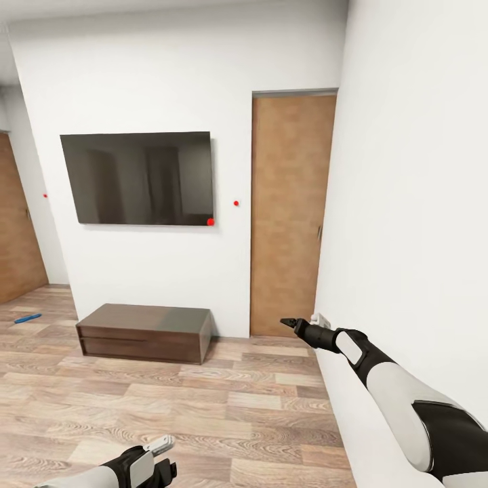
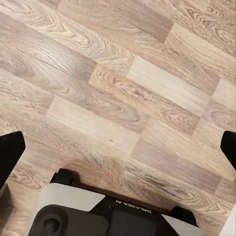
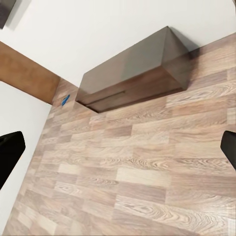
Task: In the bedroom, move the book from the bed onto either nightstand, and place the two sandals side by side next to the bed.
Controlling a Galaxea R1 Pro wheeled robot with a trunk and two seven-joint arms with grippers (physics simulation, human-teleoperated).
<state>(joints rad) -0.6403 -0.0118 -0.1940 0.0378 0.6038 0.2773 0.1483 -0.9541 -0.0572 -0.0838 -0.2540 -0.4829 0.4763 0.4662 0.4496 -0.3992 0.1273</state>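
Wood-plank floor (image 1: pixel 203 407) stretches ahead of the robot as it stands in a white-walled room, facing a wall-mounted dark screen (image 1: pixel 139 177) with a low dark wood bench (image 1: pixel 146 331) beneath it. A brown door (image 1: pixel 291 210) stands shut to the right of the screen.

One blue sandal (image 1: pixel 28 318) lies on the floor at far left, well apart from the bench, near a second brown door (image 1: pixel 17 224); the right wrist view picks it up as a small blue speck (image 3: pixel 65 100) beyond the bench's end (image 3: pixel 132 73). Its mate, the book and the bed are nowhere visible.

Both arms carry nothing. The right gripper (image 1: pixel 290 323) reaches forward alongside the white wall (image 1: pixel 407 237), and in its wrist view its dark fingertips (image 3: pixel 10 155) sit at the frame's opposite edges, so the jaws stand spread. The left gripper (image 1: pixel 160 455) hangs low over bare planks, its fingertips (image 2: pixel 11 150) likewise wide apart in its own wrist view.

The chief risk from here looks to be the right arm: it runs very near the wall, and a turn of the base toward the sandal could scrape the forearm or the gripper along it. The bench is another likely snag, sitting between the robot and the sandal's corner. The sandal itself is thin and flat on the floor, so the jaws may well slide over it or nudge it away rather than catch it.
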